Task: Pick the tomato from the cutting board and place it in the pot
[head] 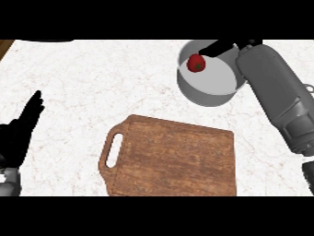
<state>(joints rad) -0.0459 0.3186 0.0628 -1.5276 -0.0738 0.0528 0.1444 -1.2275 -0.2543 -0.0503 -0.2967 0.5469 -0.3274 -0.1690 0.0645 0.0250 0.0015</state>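
Observation:
The red tomato (196, 63) with a green stem lies inside the grey pot (210, 94) at the back right, against its left inner wall. My right hand (219, 47) hangs over the pot's far rim with its fingers stretched toward the tomato; the fingertips end just above it and do not wrap it. The grey right forearm (285, 99) runs along the pot's right side. The wooden cutting board (173, 156) lies bare in the front centre, its handle slot on the left. My left hand (16, 133) rests open at the left edge, fingers up.
The white marble counter (91, 78) stretches between the left hand and the pot. Strips of wooden floor show at the far left and far right corners. A small pot handle (310, 87) sticks out beyond the right forearm.

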